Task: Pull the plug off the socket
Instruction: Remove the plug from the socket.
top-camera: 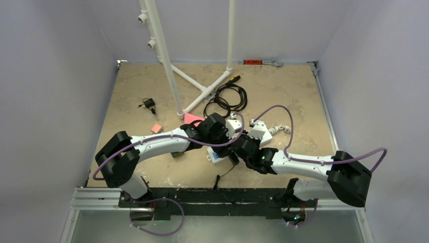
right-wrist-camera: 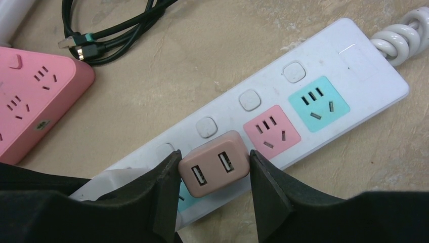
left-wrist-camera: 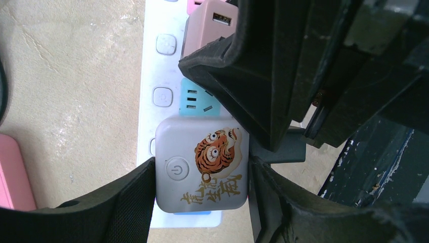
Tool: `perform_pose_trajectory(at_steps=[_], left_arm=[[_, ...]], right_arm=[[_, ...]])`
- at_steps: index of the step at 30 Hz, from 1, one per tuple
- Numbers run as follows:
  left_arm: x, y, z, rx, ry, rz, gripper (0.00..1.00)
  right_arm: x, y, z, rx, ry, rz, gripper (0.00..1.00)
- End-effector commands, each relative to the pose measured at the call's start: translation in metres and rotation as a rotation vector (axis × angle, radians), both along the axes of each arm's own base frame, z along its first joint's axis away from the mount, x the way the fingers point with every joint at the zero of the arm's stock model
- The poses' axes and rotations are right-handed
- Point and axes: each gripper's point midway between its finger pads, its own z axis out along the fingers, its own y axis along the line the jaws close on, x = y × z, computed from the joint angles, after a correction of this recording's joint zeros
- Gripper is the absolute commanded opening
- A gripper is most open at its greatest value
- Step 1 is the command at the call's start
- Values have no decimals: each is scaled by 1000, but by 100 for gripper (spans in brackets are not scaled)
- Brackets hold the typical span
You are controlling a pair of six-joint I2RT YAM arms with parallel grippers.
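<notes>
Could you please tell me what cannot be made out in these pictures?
Top view: the left arm and right arm cover most of the power strip and its plugs.
Left wrist view: the tiger adapter hides its socket; seating unclear.
Right wrist view: the USB charger hides its prongs; the right gripper hides the strip's near end.
Top view: the small black item, at left, is too small to identify.
</notes>
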Motion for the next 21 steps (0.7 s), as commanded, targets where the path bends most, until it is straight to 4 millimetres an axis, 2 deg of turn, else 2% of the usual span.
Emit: perform_pose_trajectory(at_steps=[1,6,11,17,21], left_arm=[[26,4,2,16,-59,99,0],[25,4,0,21,-53,99,0],[25,4,-3,29,-48,98,0],[25,4,-5,34,-44,97,0],[26,5,-7,37,-45,103,0]], right_arm=[[-17,26,2,112,77,108,0],[2,10,2,147,82,133,0],[19,4,13,153,45,131,0],[24,7,6,132,66,127,0],[30,-3,14,112,25,70,0]])
